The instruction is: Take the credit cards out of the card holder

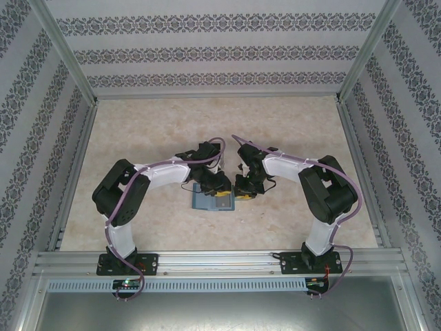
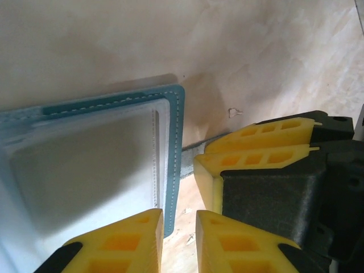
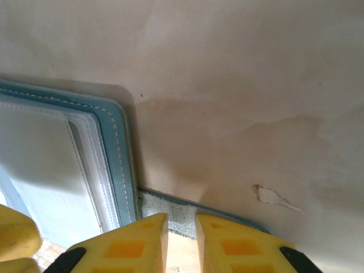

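Left wrist view: the holder point(image 2: 91, 153) lies open on the worktop point(image 2: 256, 51), soft, light and likely to slide. My left fingers point(image 2: 125, 242) stand narrow over its edge. My right fingers point(image 3: 136, 242) are narrow at the tab point(image 3: 170, 215), but I can't tell if they grip it. I'd pin it, then pinch the cards' stiff edges.

The card holder point(image 2: 85, 165) runs off the left wrist view (strap tab point(image 3: 169, 209) end hidden by the right claw point(image 3: 182, 223)).
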Available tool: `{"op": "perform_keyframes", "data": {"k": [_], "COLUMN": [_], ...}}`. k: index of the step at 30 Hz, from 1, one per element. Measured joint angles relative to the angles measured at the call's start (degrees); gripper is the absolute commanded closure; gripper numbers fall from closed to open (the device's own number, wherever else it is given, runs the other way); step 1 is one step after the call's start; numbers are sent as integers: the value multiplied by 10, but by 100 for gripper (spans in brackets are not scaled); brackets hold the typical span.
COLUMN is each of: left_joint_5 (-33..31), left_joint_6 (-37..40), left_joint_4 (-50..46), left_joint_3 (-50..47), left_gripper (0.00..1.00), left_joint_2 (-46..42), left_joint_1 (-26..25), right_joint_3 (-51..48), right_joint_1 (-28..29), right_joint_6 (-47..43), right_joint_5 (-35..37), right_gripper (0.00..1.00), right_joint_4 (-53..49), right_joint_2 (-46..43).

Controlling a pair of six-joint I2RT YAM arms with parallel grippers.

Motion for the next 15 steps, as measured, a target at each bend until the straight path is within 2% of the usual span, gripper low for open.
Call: {"op": "perform_keyframes", "data": {"k": [15], "left_joint_5": [29], "left_joint_6": [-14], "left_joint_4": [25], "left_joint_3": [-2], "left_gripper": [80], "left_joint_2": [38], "left_joint_1": [0], "right_joint_3": [0], "right_joint_1": [0], "right_joint_6": [0], "right_joint_5": [0], "right_gripper": [78], "right_joint_4": [0], "right_joint_2": [0]}}
